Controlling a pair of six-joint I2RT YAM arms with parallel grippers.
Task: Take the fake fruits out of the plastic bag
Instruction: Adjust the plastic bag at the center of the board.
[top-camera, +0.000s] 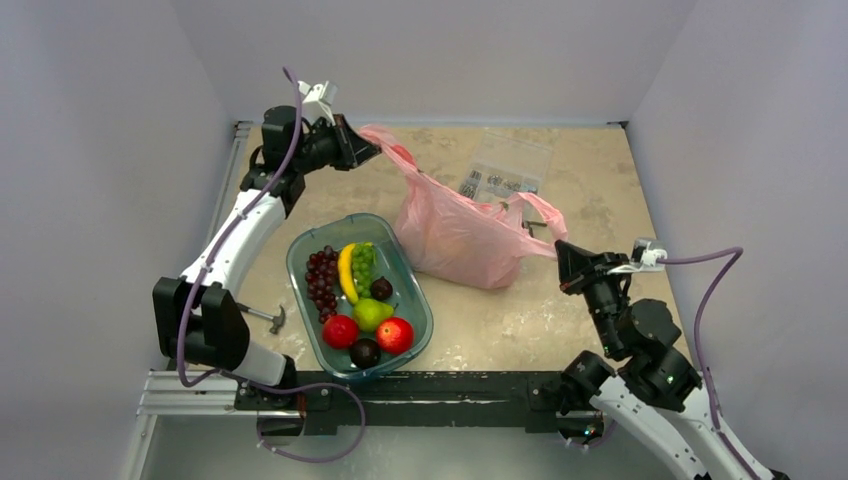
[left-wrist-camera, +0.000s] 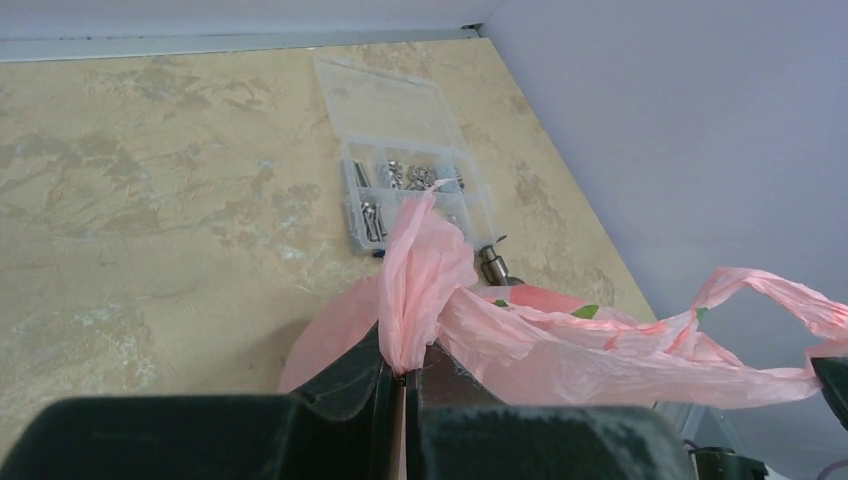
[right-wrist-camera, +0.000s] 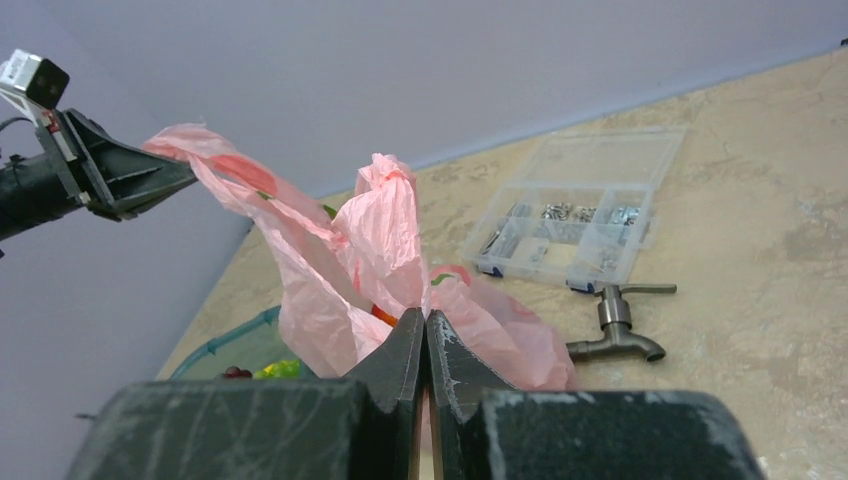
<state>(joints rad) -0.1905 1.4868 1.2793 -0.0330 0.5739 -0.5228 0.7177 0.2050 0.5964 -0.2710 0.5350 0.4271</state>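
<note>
Now, the bag-opening step: left gripper (top-camera: 374, 150) and right gripper (top-camera: 560, 248) each clamp a handle of the plastic bag (top-camera: 455, 240) stretched between them, fake fruits presumably hidden inside. Next, spread its mouth.

Left fingers (left-wrist-camera: 345, 378) pinch the pink plastic bag (left-wrist-camera: 425, 270).

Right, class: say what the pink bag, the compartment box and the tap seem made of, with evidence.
Pink bag: thin plastic film, translucent, crinkling into folds.
Compartment box: clear hard plastic, contents visible through it.
Tap: probably metal, dull grey sheen.
</note>
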